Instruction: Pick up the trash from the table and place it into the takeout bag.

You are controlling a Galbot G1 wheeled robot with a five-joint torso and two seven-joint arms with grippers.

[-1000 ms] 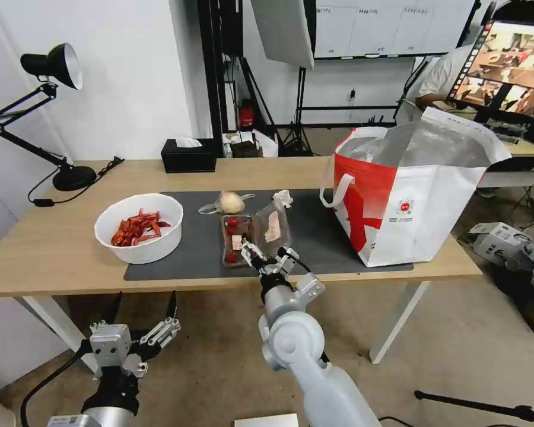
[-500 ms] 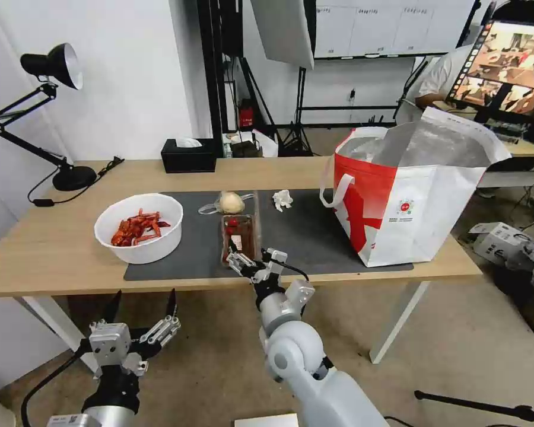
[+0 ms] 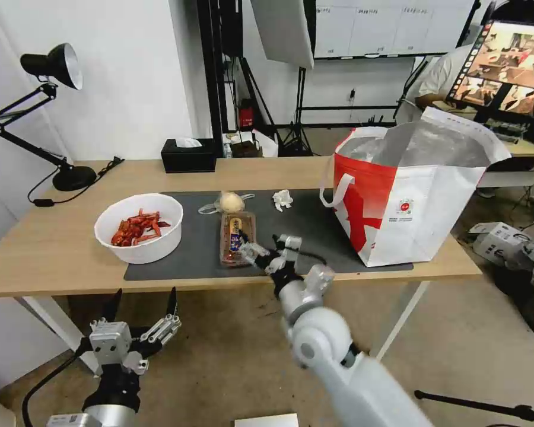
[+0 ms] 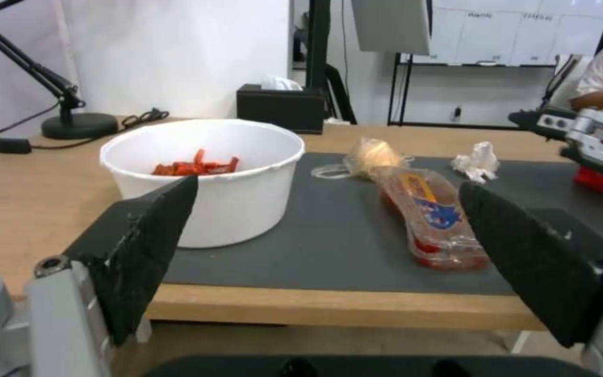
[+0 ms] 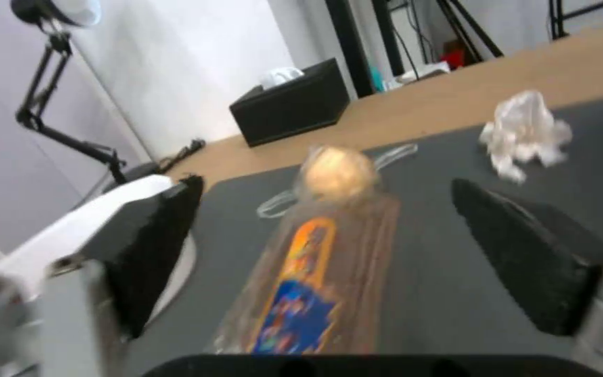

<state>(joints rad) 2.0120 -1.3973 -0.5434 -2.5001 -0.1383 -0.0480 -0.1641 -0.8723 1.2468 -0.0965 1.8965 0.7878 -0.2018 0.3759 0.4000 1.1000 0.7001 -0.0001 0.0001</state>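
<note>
The right gripper (image 3: 266, 254) hovers spread wide at the near end of the clamshell tray (image 3: 237, 238). Its 2 fingers may just nudge the light tray instead of clamping it. The left gripper (image 3: 141, 302) waits spread in front of the table (image 3: 53, 249).

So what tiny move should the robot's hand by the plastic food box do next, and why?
Probably ease the right gripper forward and shut it on the clear clamshell tray. Its fingers stand open on either side of the tray's near end and hold nothing. The tray lies shut on the dark mat, and the takeout bag stands open nearby.

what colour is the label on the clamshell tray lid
Orange-yellow and blue, on the clamshell tray; clearest in the right wrist view.
</note>
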